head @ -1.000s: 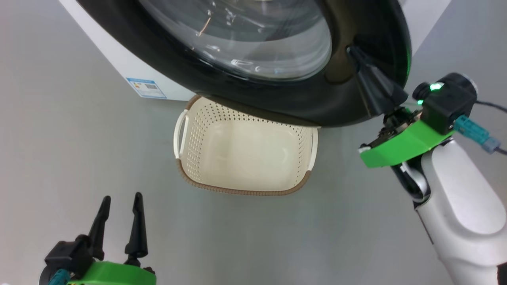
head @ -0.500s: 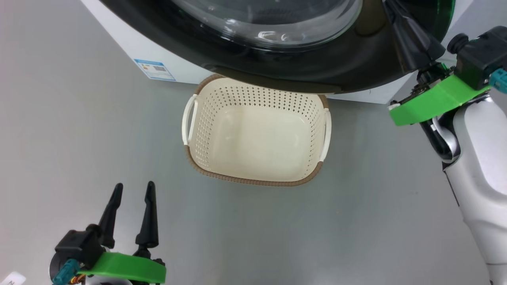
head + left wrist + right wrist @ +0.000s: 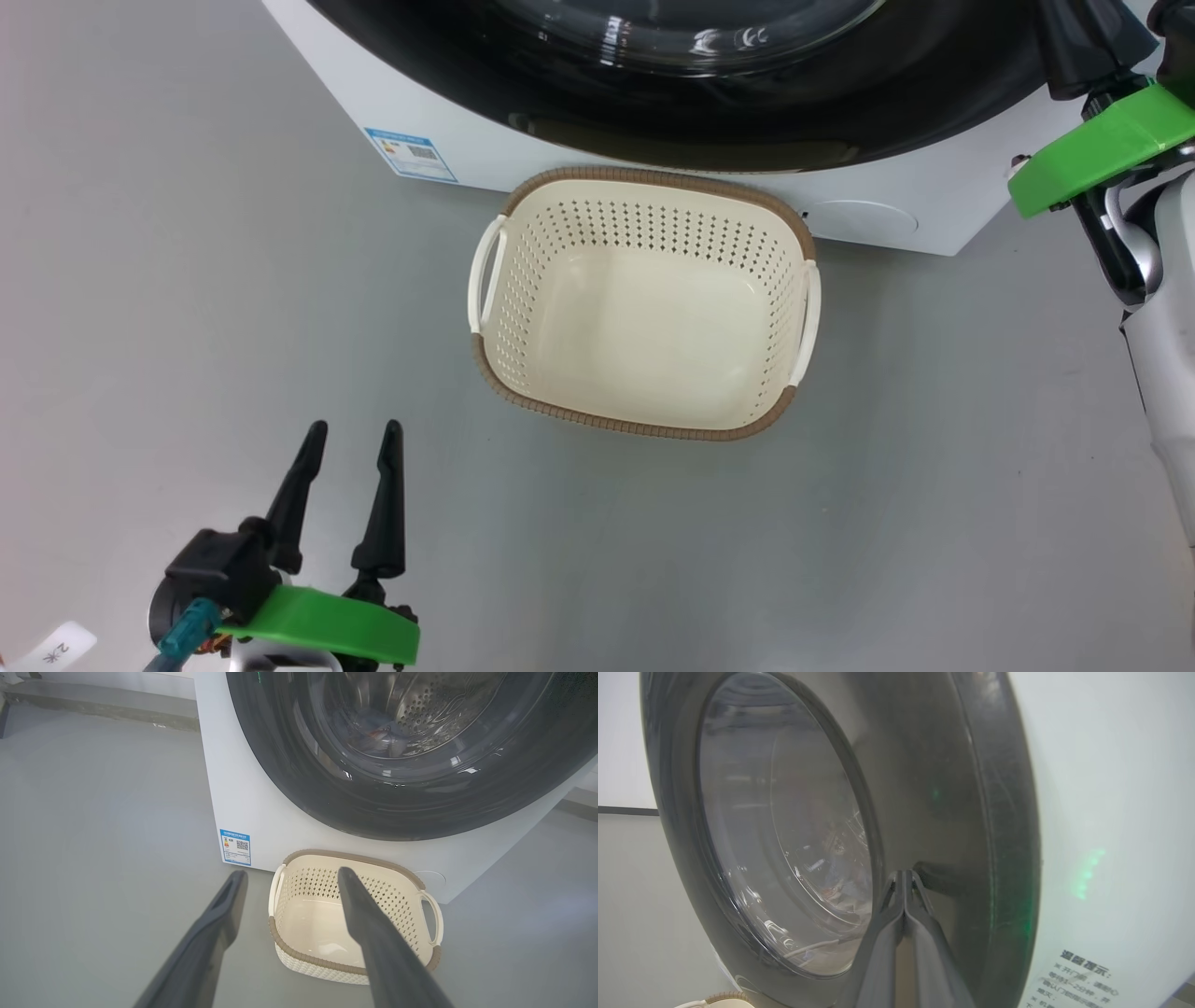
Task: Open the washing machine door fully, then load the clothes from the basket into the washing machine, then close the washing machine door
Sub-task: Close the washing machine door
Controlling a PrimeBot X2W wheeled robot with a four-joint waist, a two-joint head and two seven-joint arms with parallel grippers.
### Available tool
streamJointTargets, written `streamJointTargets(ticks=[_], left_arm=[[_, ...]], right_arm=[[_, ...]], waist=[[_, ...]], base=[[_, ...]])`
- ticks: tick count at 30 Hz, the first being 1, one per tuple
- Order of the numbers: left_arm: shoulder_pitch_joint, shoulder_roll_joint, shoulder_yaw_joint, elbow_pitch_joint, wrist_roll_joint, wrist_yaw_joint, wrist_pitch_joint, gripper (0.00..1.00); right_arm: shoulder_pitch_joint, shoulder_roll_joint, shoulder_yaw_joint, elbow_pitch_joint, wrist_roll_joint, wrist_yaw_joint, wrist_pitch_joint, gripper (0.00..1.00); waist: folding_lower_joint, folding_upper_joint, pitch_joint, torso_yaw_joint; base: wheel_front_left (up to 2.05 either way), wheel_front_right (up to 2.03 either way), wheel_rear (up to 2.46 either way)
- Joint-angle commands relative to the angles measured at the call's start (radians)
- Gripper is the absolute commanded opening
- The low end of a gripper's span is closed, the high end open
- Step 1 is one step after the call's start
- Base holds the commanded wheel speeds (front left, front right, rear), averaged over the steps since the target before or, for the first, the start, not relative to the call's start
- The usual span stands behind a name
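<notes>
The washing machine door (image 3: 840, 103), black-rimmed with a glass bowl, lies against the white washing machine (image 3: 448, 121). My right gripper (image 3: 1088, 37) is shut, and its fingertips (image 3: 904, 872) touch the door's rim (image 3: 952, 788) beside a recess. The clothes (image 3: 383, 737) show as blue and orange shapes behind the glass, inside the steel drum. On the floor in front of the machine, the cream basket (image 3: 653, 175) holds nothing. My left gripper (image 3: 356, 429) hangs open over the floor, nearer to me than the basket (image 3: 373, 858) and to its left.
A blue label sticker (image 3: 411, 154) sits low on the machine's front. Grey floor (image 3: 187, 280) spreads to the left of and in front of the basket. My pale right forearm (image 3: 1167, 355) runs down the right edge. A printed notice (image 3: 1078, 975) is on the machine's white front.
The door has swung in toward the machine with my shut right gripper against its rim, uncovering the basket's far rim. The head camera has shifted too. The left gripper stays open.
</notes>
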Motion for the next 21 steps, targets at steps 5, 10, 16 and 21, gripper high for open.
streamJointTargets(ticks=[5,10,16,21], left_arm=[[-0.015,0.012,0.026,-0.017,-0.015,-0.005,-0.006,1.00],[-0.012,0.012,0.035,-0.014,-0.017,-0.006,-0.006,1.00],[-0.006,0.012,0.053,-0.010,-0.013,-0.007,-0.006,1.00],[0.004,0.012,0.084,-0.020,-0.019,-0.003,-0.006,1.00]], right_arm=[[-0.027,-0.002,-0.043,0.014,-0.038,-0.008,-0.003,0.00],[-0.010,0.003,-0.030,0.013,-0.039,-0.008,-0.003,0.00],[0.033,0.016,0.009,-0.039,-0.013,-0.008,-0.003,0.00],[0.125,0.028,0.026,-0.131,0.022,-0.008,-0.003,0.39]], waist=[[0.0000,0.0000,-0.014,0.005],[0.0000,0.0000,-0.032,-0.003],[0.0000,0.0000,-0.058,-0.026],[0.0000,0.0000,-0.105,-0.053]], base=[[0.00,0.00,0.00],[0.00,0.00,0.00],[0.00,0.00,0.00],[0.00,0.00,0.00]])
